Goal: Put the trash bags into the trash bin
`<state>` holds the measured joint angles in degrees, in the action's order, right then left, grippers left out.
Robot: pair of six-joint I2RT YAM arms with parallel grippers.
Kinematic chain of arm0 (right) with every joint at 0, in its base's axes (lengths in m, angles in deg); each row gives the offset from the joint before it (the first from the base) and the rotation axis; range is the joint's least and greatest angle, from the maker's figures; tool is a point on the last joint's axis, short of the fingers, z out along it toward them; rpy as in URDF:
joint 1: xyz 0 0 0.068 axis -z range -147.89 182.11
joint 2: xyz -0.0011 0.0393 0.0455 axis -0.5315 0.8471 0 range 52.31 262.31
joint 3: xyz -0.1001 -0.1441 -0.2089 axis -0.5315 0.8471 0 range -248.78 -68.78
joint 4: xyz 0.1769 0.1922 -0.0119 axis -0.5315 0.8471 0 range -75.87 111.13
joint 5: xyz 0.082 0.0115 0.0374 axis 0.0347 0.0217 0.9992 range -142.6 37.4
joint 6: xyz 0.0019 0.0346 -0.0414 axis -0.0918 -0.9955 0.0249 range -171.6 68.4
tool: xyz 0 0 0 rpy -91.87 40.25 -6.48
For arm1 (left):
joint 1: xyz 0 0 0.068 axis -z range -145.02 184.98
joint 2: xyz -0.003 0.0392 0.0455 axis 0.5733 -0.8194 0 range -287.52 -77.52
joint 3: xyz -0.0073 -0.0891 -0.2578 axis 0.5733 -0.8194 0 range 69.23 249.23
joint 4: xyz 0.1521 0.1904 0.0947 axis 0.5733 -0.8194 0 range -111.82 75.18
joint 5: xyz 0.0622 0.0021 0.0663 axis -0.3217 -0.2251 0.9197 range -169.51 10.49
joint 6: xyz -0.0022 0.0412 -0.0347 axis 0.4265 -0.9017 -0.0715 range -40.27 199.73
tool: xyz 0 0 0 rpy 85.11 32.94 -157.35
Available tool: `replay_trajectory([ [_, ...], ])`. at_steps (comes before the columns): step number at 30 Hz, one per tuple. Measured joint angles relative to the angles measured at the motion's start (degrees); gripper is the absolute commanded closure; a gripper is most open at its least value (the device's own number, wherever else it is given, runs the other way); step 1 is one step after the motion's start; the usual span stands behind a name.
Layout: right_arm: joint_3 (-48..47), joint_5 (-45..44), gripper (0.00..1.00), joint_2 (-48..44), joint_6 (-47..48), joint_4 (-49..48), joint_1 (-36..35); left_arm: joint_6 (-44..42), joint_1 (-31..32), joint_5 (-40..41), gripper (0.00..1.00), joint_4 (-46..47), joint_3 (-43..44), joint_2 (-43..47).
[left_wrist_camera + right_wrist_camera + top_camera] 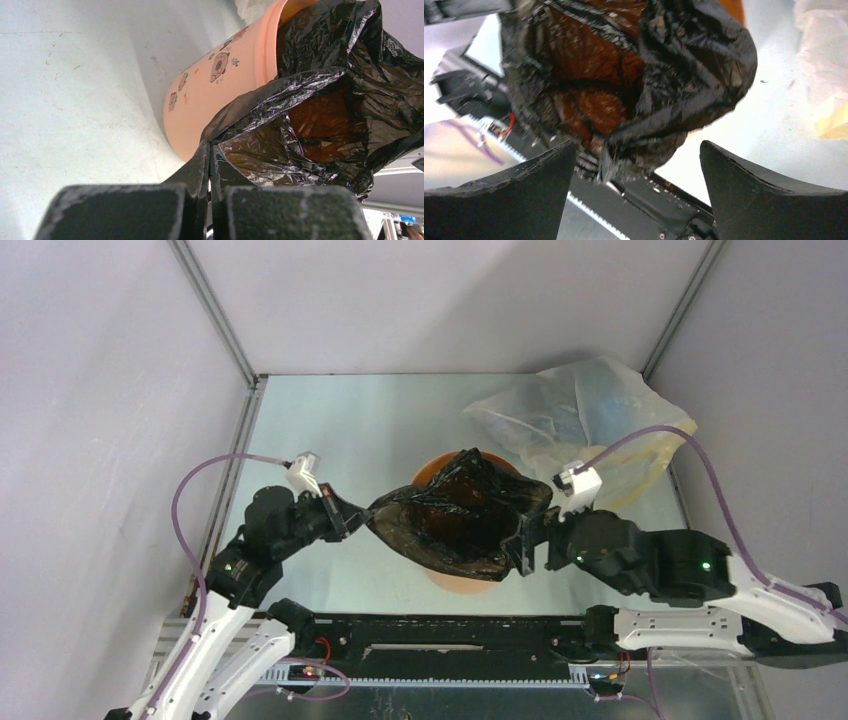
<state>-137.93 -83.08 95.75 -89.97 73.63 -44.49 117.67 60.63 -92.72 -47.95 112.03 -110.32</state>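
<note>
The orange trash bin (462,586) stands at the table's middle, and the crinkly black trash bag (460,520) is spread open over its mouth. The orange shows through the thin plastic. My left gripper (352,523) is shut on the bag's left edge. In the left wrist view its tips (210,150) pinch the black film (325,100) beside the bin's wall (220,90). My right gripper (525,540) is at the bag's right edge and open. In the right wrist view the wide-spread gripper (638,143) has the bag's lower fold (634,75) hanging just beyond it, ungripped.
A larger translucent yellowish plastic bag (585,425) lies at the back right, also seen in the right wrist view (824,60). Grey enclosure walls close in the table on three sides. A black rail (420,635) runs along the near edge between the arm bases.
</note>
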Motion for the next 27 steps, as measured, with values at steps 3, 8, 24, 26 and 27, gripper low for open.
replay_trajectory([
  [3, 0.07, -5.95, 0.15, 3.41, -2.29, 0.02, -0.96, 0.02, 0.0, 0.48, 1.0, 0.17, -0.13, 0.11],
  [8, 0.44, -11.37, 0.36, 6.47, -5.86, 2.21, -1.07, 0.02, 0.0, 0.94, 1.0, 0.9, -1.11, 0.72],
  [24, 11.65, -10.64, 0.67, 0.22, -12.04, 8.68, 1.66, 0.04, 0.0, 1.05, 1.0, 4.81, -5.7, -0.98],
  [26, 13.64, -9.49, 0.68, 0.28, -10.97, 7.02, 4.9, 0.07, 0.0, 1.01, 1.0, 6.34, -6.49, -2.64],
  [27, 15.15, -8.46, 0.68, 0.55, -10.12, 5.14, 6.73, 0.07, 0.0, 1.01, 1.0, 6.95, -6.67, -3.52],
])
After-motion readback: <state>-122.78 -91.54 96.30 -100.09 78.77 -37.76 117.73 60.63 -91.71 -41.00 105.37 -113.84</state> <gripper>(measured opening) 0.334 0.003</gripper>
